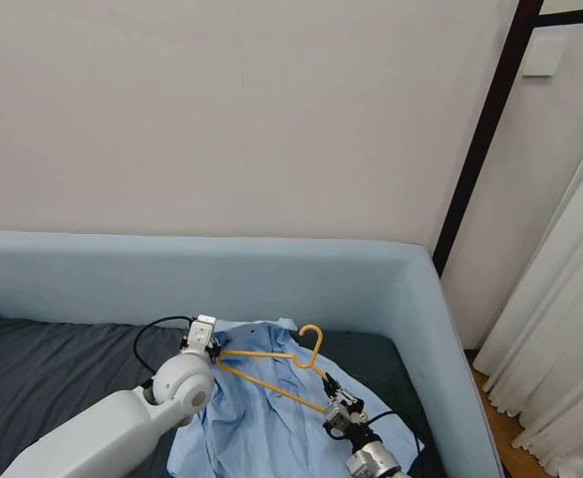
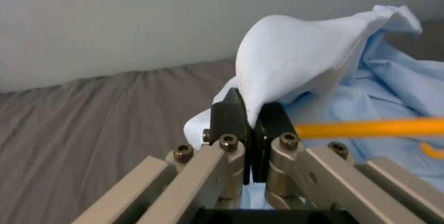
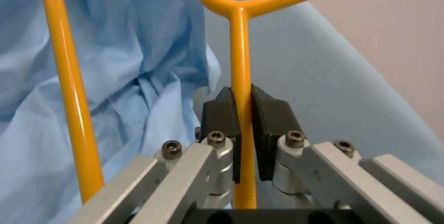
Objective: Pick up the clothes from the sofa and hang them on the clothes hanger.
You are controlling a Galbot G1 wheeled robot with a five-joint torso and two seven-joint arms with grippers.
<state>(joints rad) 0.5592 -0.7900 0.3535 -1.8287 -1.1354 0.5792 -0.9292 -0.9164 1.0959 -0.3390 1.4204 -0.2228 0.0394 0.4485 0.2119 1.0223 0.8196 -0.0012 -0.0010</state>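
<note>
A light blue shirt [image 1: 271,418] lies crumpled on the dark grey sofa seat [image 1: 42,368]. An orange hanger [image 1: 281,370] rests across it, hook toward the sofa back. My left gripper [image 1: 211,351] is shut on a raised fold of the shirt [image 2: 298,52] at the hanger's left end; the black pads [image 2: 229,117] pinch the cloth. My right gripper [image 1: 339,406] is shut on the orange hanger's bar [image 3: 239,68] at its right side, with the pads [image 3: 267,117] clamped on the rod.
The pale blue sofa back [image 1: 221,279] runs behind the shirt, and its right arm [image 1: 440,349] borders the seat. A white wall [image 1: 221,110] stands behind. White curtains [image 1: 570,339] hang at the far right.
</note>
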